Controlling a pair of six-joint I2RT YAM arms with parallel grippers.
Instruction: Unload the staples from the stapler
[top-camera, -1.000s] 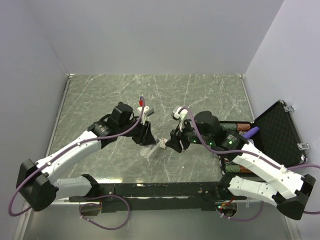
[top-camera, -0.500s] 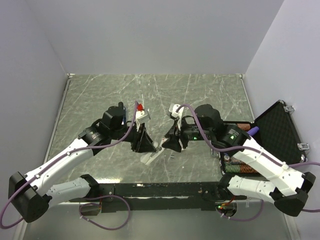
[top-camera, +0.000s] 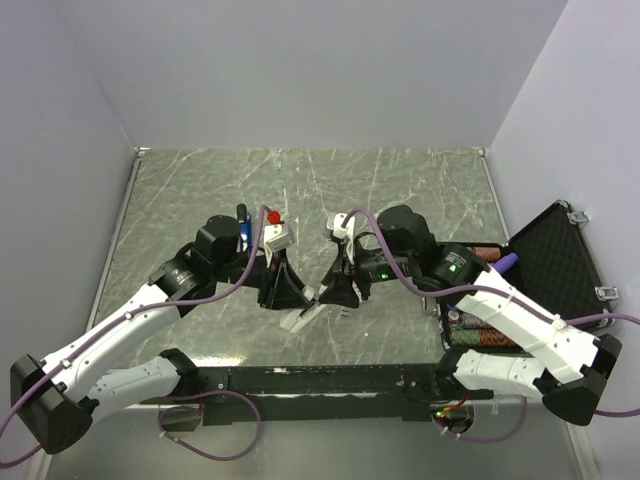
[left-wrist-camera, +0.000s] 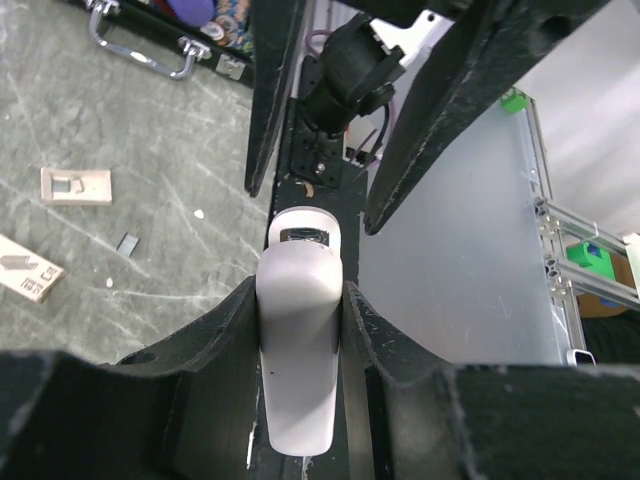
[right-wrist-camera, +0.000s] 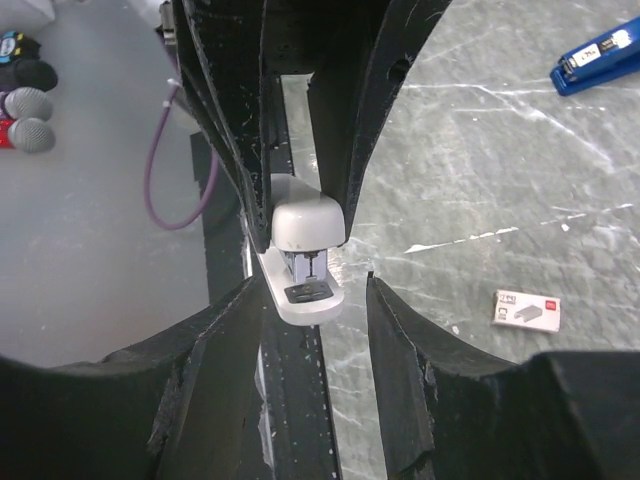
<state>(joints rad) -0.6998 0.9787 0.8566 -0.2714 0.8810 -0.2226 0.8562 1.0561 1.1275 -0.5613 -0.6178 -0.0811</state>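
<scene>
My left gripper (left-wrist-camera: 300, 335) is shut on a pale grey-white stapler (left-wrist-camera: 299, 345), gripping its sides and holding it above the table. In the top view that stapler (top-camera: 304, 316) sticks out toward the near edge below the left gripper (top-camera: 284, 288). My right gripper (right-wrist-camera: 315, 335) is open, and the grey-white stapler's front end (right-wrist-camera: 308, 226), with its anvil plate, sits just between the fingertips. The right gripper (top-camera: 340, 292) faces the left one closely. A small blue stapler with a black top (right-wrist-camera: 598, 55) lies apart on the table, beside my left wrist (top-camera: 242, 228).
An open black case (top-camera: 560, 262) with several items stands at the right table edge. A small staple box (right-wrist-camera: 526, 309), a pale open tray and a small grey strip of staples lie on the marbled table (top-camera: 400, 190). The black base rail (top-camera: 320, 380) runs along the near edge.
The left arm has risen and tilted the grey-white stapler toward the near edge, uncovering the blue stapler. The right gripper has moved left, closing in on the held stapler's front.
</scene>
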